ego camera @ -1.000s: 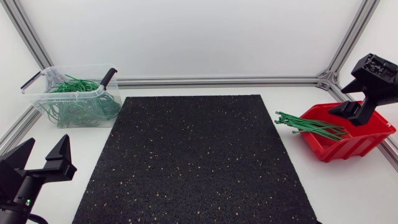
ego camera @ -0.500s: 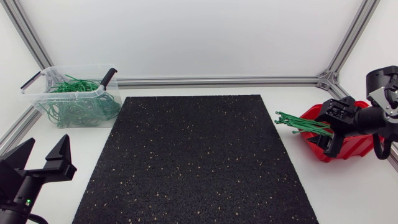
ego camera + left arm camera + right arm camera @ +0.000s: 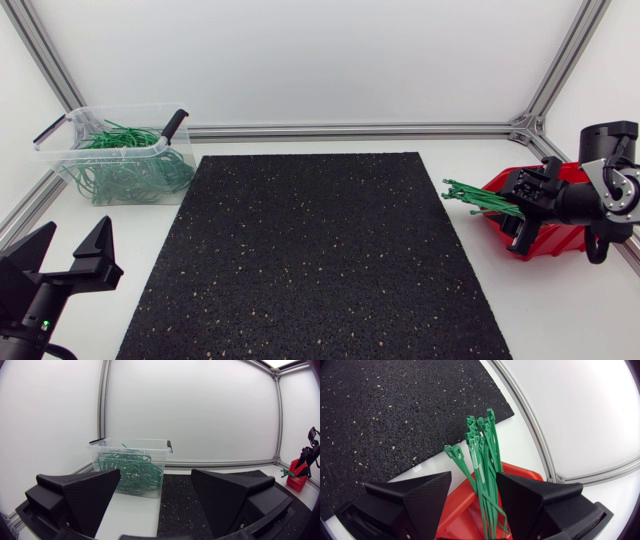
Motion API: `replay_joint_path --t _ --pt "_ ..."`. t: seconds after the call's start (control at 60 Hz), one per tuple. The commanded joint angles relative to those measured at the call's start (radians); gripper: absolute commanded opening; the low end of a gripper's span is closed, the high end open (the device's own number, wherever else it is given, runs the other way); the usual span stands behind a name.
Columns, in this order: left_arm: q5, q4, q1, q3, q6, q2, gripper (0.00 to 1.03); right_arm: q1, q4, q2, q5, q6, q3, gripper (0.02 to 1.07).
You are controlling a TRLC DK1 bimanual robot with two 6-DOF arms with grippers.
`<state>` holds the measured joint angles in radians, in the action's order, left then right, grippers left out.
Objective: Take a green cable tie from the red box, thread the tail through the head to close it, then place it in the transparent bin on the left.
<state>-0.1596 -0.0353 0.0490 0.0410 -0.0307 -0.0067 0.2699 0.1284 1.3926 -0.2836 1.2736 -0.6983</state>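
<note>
The pick is under way: this is the first step, and no tie is held yet. The right gripper (image 3: 473, 482) is hanging low over the red box (image 3: 520, 470), at 3 o'clock of the mat (image 3: 320, 250). Its fingers are standing apart, with the ties (image 3: 482, 455) lying between them. The bundle is resting in the box, heads poking out over the rim towards 9 o'clock. The wrist view is not showing any finger pressing on a tie.

As I judge it, the next move is calling for a short drop and a close on one tie only. That is the hard part, since the ties are lying packed and crossing each other.

The left gripper (image 3: 72, 235) is sitting at 8 o'clock, fingers wide apart and holding nothing. The bin (image 3: 100, 150) is waiting at 10 o'clock, already holding closed ties.

Against a second ago, the right arm has swung down from high over the box's 1 o'clock side and is now pointing at the bundle. The left arm, bin and ties are lying as they were.
</note>
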Motion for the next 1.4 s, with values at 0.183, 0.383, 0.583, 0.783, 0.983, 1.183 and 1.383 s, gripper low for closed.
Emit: replay_joint_path --t 0.183,0.383,0.583,0.783,0.983,1.183,1.383 --pt "-0.011 0.003 -0.001 -0.044 -0.021 -0.004 0.99 -0.023 -0.052 0.011 -0.003 0.029 0.039 0.29" --pt "-0.011 0.005 0.0 -0.044 -0.021 -0.004 0.99 -0.023 -0.076 0.02 -0.002 0.035 0.042 0.16" --pt "-0.009 0.006 0.003 -0.044 -0.021 -0.003 0.99 -0.017 -0.058 0.009 -0.009 0.038 0.023 0.08" --pt "-0.009 0.006 0.005 -0.044 -0.021 -0.004 0.99 -0.001 0.082 -0.03 -0.066 -0.005 -0.058 0.08" --pt "-0.009 0.008 0.005 -0.044 -0.021 -0.004 0.99 0.034 0.307 -0.058 -0.164 -0.065 -0.205 0.08" --pt "-0.003 0.008 0.008 -0.044 -0.023 -0.003 0.99 0.086 0.602 -0.05 -0.338 -0.112 -0.422 0.08" --pt "0.006 0.014 0.006 -0.043 -0.023 -0.003 0.99 0.107 0.906 0.017 -0.482 -0.157 -0.652 0.08"
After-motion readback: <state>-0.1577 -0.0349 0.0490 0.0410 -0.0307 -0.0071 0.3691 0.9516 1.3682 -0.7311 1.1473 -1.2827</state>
